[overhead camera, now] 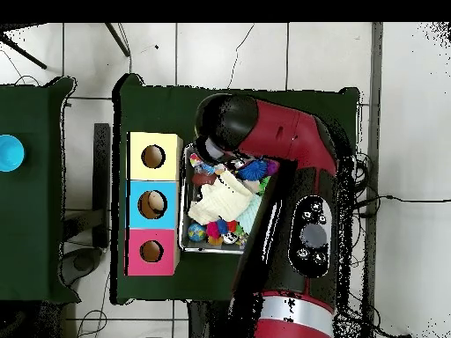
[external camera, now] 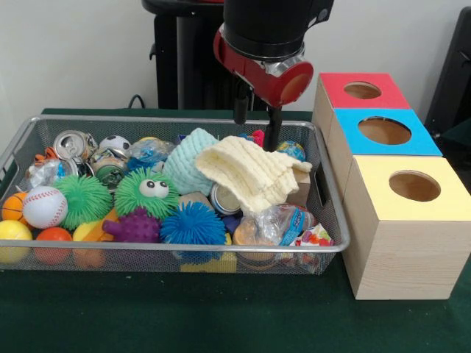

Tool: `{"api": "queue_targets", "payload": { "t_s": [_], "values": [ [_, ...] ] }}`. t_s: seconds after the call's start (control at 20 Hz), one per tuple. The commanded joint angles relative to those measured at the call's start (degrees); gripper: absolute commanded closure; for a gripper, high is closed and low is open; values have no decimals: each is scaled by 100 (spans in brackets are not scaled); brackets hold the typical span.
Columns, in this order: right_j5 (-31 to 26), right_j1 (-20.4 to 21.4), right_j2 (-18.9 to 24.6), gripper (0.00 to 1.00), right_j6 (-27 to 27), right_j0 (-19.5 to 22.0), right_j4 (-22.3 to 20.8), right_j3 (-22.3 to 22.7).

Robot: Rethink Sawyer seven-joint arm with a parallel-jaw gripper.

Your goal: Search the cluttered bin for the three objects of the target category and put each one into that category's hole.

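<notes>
A wire mesh bin (external camera: pixel 324 193) holds a jumble of things. On top at the right lies a cream knitted cloth (external camera: pixel 254 175), with a mint knitted cloth (external camera: pixel 188 158) beside it. Crushed cans (external camera: pixel 71 143) lie at the back left, and another can (external camera: pixel 223 200) shows under the cream cloth. Spiky rubber balls in green (external camera: pixel 85 197), blue (external camera: pixel 193 223) and purple (external camera: pixel 136 226) fill the front. My gripper (external camera: pixel 256 135) hangs open above the cream cloth's back edge, both fingers well clear of the cloth. In the overhead view the arm (overhead camera: pixel 282 150) hides the gripper.
Right of the bin stand three wooden boxes, each with a round hole on top: red (external camera: pixel 340 82), blue (external camera: pixel 353 140) and yellow (external camera: pixel 375 173). A baseball (external camera: pixel 44 206), small balls and plastic wrappers (external camera: pixel 276 224) crowd the bin. Overhead, the boxes (overhead camera: pixel 136 204) lie left of the bin (overhead camera: pixel 184 216).
</notes>
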State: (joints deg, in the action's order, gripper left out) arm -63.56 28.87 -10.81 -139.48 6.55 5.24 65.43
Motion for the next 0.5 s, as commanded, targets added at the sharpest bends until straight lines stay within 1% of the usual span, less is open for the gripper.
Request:
{"api": "queue_targets", "payload": {
  "t_s": [0.05,0.35,0.5],
  "values": [
    [376,-55,515,0,407,-65,-328,494],
    [338,-160,592,0,402,-95,-321,410],
    [375,-284,681,0,476,-52,-321,308]
  ]
}}
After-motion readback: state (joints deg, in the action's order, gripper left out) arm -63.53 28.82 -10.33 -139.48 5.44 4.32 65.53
